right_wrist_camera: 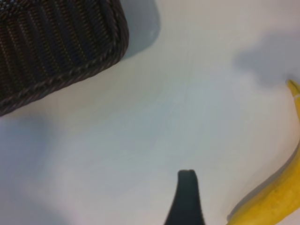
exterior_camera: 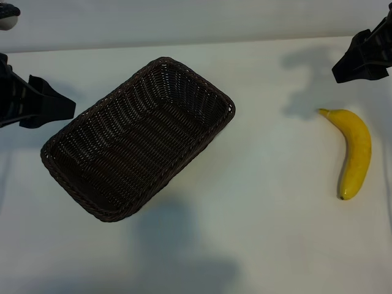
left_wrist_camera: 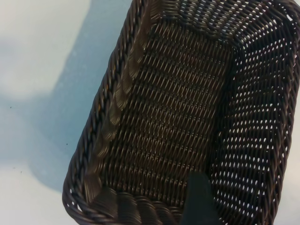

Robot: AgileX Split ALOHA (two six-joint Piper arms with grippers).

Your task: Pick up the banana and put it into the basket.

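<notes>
A rectangular dark-brown woven wicker basket (exterior_camera: pixel 138 138) with rounded corners and a braided rim is seen lying on the white bench (exterior_camera: pixel 257 245), turned at a slant, in the left half of the exterior view. Nothing is seen inside it. A single curved, smooth bright-yellow banana (exterior_camera: pixel 354 150) is laid flat on the bench near the right edge of that view, well apart from the basket, with its short stem tip directed toward the far side and its small dark end toward the near side.

The left hand (exterior_camera: pixel 52 104) is seen at the left edge of the exterior view, just beside the basket's upper-left rim and apart from it. It is held well open, and nothing is gripped by it. In the left wrist view the woven interior of the basket (left_wrist_camera: pixel 187 117) is filled across most of the picture, and one dark fingertip (left_wrist_camera: pixel 199 199) is shown over the basket's floor.

The right hand (exterior_camera: pixel 352 70) is seen at the upper right corner of the exterior view, near the banana's stem end but clear of it. It too is held wide open and nothing is carried in it. In the right wrist view one dark fingertip (right_wrist_camera: pixel 186 197) is shown above bare bench, with the banana (right_wrist_camera: pixel 276 197) just beside it and a corner of the basket (right_wrist_camera: pixel 56 42) farther off.
</notes>
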